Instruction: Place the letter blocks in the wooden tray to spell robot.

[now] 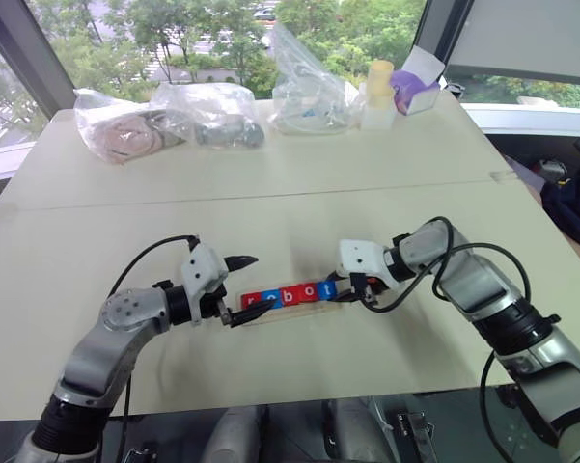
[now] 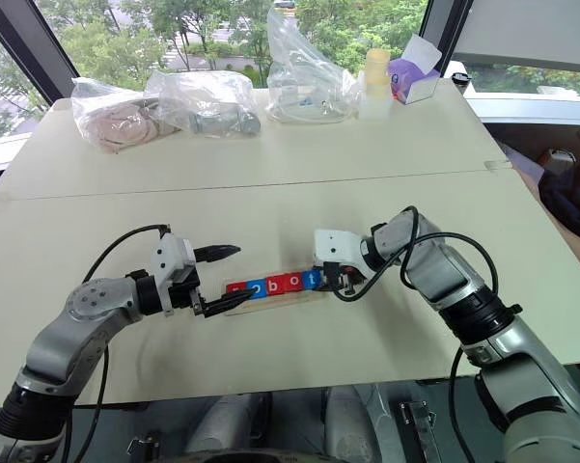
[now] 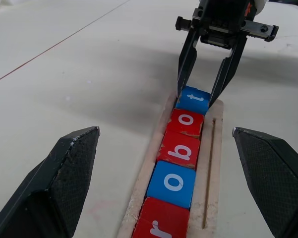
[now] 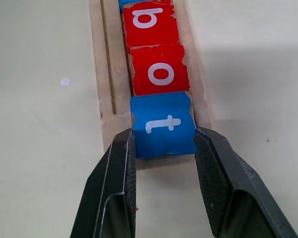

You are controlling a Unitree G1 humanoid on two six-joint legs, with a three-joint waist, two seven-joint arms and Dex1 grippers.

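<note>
Well back on the tabletop, along its far edge, lie several clear plastic bags with things inside, a pale yellow bottle and a small purple-and-white box; none of these is near the work, and the stretch of tabletop around the wooden tray holds no other things. That tray lies near the front edge, between the two arms, and the letter blocks sit in its slot in one touching row: a red r, a blue o, a red b, a red o and a blue t. At the t end, the right claw has one finger on each side of the blue t, pinching it at the tray's end, with the claw's body tipped down over it. At the r end, the left claw is spread wide, its upper finger raised off the tabletop and its lower finger reaching in over the r, the tip above the blocks. From the left wrist, the r block is cut off at the picture's edge; from the right wrist, the b is the last full letter visible, with just a corner of the blue o beyond it.
</note>
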